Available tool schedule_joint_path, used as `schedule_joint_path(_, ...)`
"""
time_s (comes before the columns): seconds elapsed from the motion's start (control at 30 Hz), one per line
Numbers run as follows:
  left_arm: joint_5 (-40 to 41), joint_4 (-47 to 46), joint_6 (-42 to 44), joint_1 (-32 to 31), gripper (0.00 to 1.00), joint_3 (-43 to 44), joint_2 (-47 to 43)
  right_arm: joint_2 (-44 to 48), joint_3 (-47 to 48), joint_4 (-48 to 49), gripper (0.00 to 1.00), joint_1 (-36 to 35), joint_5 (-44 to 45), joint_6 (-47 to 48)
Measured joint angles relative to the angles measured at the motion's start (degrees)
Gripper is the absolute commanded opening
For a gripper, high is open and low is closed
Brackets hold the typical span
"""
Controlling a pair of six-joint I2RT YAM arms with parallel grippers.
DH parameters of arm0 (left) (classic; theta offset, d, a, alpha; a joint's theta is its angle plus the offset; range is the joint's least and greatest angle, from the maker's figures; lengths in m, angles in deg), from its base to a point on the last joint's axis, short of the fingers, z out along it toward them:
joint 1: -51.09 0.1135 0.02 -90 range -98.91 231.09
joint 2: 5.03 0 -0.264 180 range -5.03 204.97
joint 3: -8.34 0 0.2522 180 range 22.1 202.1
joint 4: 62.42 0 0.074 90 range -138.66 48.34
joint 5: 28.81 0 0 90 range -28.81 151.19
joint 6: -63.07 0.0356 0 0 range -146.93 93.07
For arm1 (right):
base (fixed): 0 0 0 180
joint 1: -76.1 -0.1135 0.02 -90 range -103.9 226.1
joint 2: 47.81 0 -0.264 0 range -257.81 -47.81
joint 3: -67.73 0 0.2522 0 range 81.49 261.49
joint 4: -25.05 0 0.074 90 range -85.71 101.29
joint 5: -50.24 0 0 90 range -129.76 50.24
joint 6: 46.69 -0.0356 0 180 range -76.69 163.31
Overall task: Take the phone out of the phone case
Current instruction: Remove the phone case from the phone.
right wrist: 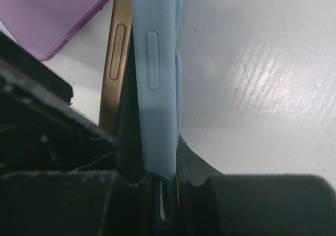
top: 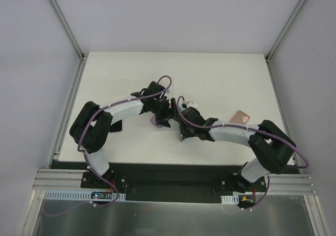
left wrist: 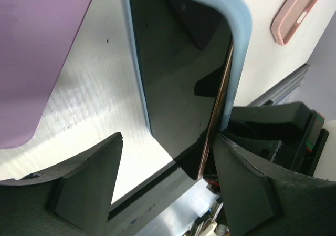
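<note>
A phone with a dark screen [left wrist: 178, 78] and a gold edge [right wrist: 115, 62] sits in a light blue case [left wrist: 239, 47]. Along one long side the gold edge stands away from the case wall [right wrist: 155, 89]. My right gripper [right wrist: 165, 186] is shut on the end of the blue case and holds it on edge above the table. My left gripper [left wrist: 168, 186] is open around the phone's lower corner, and the gold edge is close to its right finger [left wrist: 247, 188]. In the top view the two grippers meet at mid-table, left [top: 164, 115] and right [top: 181, 125].
A purple case [left wrist: 37, 52] lies flat on the white table beside the phone and also shows in the top view [top: 156, 121]. A pink case [top: 241, 117] lies to the right. A dark red flat object [top: 116, 126] lies by the left arm. Walls surround the table.
</note>
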Motion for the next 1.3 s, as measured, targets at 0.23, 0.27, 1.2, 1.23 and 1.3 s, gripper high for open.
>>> schedule_joint_path(0.23, 2.3, -0.8, -0.3, -1.1, 0.64, 1.2, 2.3, 0.0, 0.0, -0.1, 0.02, -0.2, -0.7, -0.1)
schedule_joint_path(0.27, 2.5, -0.9, -0.4, -1.1, 0.62, 1.2, 2.4, 0.0, 0.0, -0.1, 0.01, -0.2, -0.7, -0.1)
schedule_joint_path(1.2, 30.6, 12.7, -5.5, -10.8, 0.25, 9.1, 1.9, 0.1, 0.9, -2.7, 0.01, -0.2, 0.2, -5.7)
schedule_joint_path(1.23, 30.7, 12.5, -5.9, -10.9, 0.24, 9.1, 1.9, 0.1, 0.9, -2.7, 0.01, -0.2, 0.2, -5.6)
schedule_joint_path(1.3, 30.9, 12.1, -6.3, -11.1, 0.21, 9.0, 1.9, 0.1, 1.0, -2.8, 0.01, -0.2, 0.3, -5.6)
